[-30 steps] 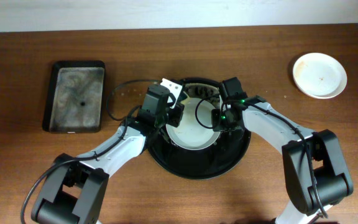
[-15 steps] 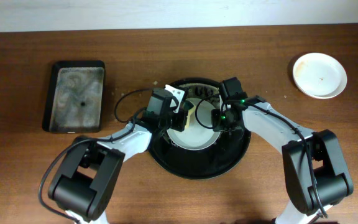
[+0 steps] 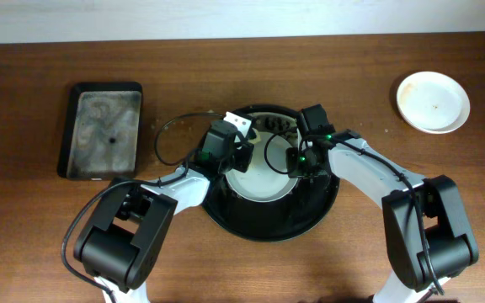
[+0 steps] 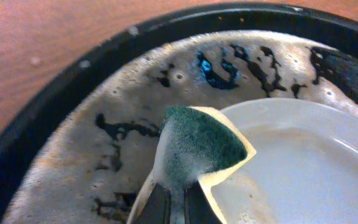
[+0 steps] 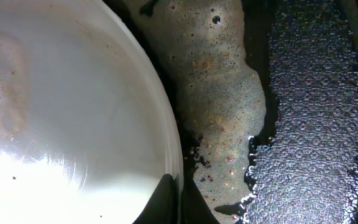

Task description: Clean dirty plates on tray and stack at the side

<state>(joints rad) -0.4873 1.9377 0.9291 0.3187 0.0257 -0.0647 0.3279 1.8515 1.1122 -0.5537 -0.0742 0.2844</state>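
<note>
A white plate [image 3: 263, 181] lies in the round black tray [image 3: 268, 231], wet with foam. My left gripper [image 3: 241, 160] is shut on a green and yellow sponge [image 4: 201, 146] that rests on the plate's left rim; its jaws [image 4: 176, 205] show at the bottom of the left wrist view, with the plate [image 4: 303, 168] to their right. My right gripper [image 3: 295, 168] is shut on the plate's right rim, seen close in the right wrist view [image 5: 173, 199] with the plate [image 5: 61, 112] beside it. A second white plate [image 3: 432, 101] with faint brown smears sits on the table at the far right.
A rectangular black sponge tray [image 3: 103, 130] with soapy water stands at the left. The round tray's floor holds brown-flecked foam [image 5: 222, 93] and water. Both arms' cables loop near their wrists.
My left gripper moved a little right with the sponge, onto the plate's left rim, and its arm swung inward. The right gripper has kept its hold on the rim.
</note>
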